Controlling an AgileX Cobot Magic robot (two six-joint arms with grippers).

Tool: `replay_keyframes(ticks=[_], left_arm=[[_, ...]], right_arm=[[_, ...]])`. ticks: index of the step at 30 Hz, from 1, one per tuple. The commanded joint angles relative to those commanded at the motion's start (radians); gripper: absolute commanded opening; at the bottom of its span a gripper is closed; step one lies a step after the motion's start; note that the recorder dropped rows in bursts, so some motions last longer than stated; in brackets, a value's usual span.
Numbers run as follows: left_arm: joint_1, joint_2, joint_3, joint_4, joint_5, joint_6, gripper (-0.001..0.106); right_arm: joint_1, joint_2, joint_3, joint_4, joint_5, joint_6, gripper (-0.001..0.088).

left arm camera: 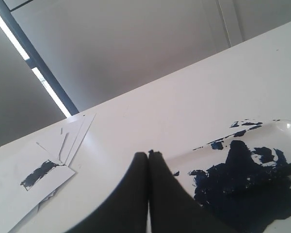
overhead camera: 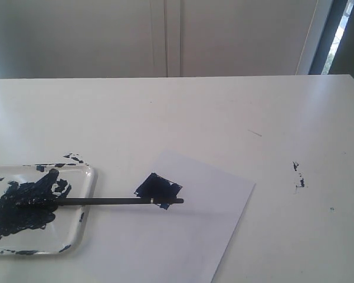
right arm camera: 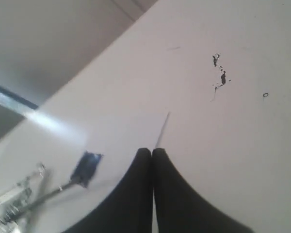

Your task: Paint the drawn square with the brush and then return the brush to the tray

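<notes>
On the tray [overhead camera: 92, 180], a wide dark navy paint blotch [overhead camera: 17, 215] covers much of the white floor, and the head end of the brush [overhead camera: 106, 201] lies across it. The brush is only partly in the tray. Its thin black shaft crosses the tray's rim and runs out level onto the paper [overhead camera: 212, 224] just beside the tray. Its silver band and dark handle end rest at the nearer edge of the square [overhead camera: 158, 187].

The square is small, tilted and filled ragged navy. It lies on the part of the paper nearest the tray.

Beside the tray the left gripper [left arm camera: 148, 154] hangs over bare table, its black fingers pressed together with nothing between them. The right gripper [right arm camera: 152, 151] is well apart from the tray, past the paper. Its fingers are also pressed together and empty.

A few navy flecks [overhead camera: 75, 157] mark the white table [overhead camera: 224, 118] just beyond the tray's far rim. Small dark specks [overhead camera: 298, 177] lie well apart from the tray, beyond the paper. Behind the table stands a pale panelled wall [overhead camera: 165, 35], with a dark frame [overhead camera: 327, 35] at the corner farthest from the tray.
</notes>
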Motion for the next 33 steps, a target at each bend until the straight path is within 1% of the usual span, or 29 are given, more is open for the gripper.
replay_keyframes(ticks=[1, 2, 3, 4, 5, 7, 9, 11, 13, 15, 33], left_arm=[[0.000, 0.000, 0.000, 0.000, 0.000, 0.000, 0.000], [0.000, 0.000, 0.000, 0.000, 0.000, 0.000, 0.000], [0.000, 0.000, 0.000, 0.000, 0.000, 0.000, 0.000], [0.000, 0.000, 0.000, 0.000, 0.000, 0.000, 0.000], [0.000, 0.000, 0.000, 0.000, 0.000, 0.000, 0.000], [0.000, 0.000, 0.000, 0.000, 0.000, 0.000, 0.000], [0.000, 0.000, 0.000, 0.000, 0.000, 0.000, 0.000], [0.000, 0.000, 0.000, 0.000, 0.000, 0.000, 0.000], [0.000, 0.000, 0.000, 0.000, -0.002, 0.000, 0.000], [0.000, 0.000, 0.000, 0.000, -0.002, 0.000, 0.000], [0.000, 0.000, 0.000, 0.000, -0.002, 0.000, 0.000]], right_arm=[[0.000, -0.002, 0.000, 0.158, -0.105, -0.358, 0.0000], [0.000, -0.007, 0.000, 0.225, -0.138, -0.493, 0.0000], [0.000, -0.032, 0.000, 0.382, -0.173, -0.764, 0.0000], [0.000, -0.046, 0.000, 0.421, -0.170, -0.843, 0.0000], [0.000, -0.082, 0.000, 0.430, -0.123, -0.885, 0.0000], [-0.002, -0.082, 0.000, 0.409, -0.067, -0.885, 0.0000], [-0.023, -0.082, 0.000, 0.407, -0.042, -0.885, 0.0000], [-0.083, -0.082, 0.000, 0.410, -0.044, -0.879, 0.0000], [-0.153, -0.082, 0.000, 0.451, -0.081, -0.877, 0.0000], [-0.202, -0.082, 0.000, 0.458, -0.088, -0.875, 0.0000], [-0.208, -0.082, 0.000, 0.458, -0.087, -0.875, 0.0000]])
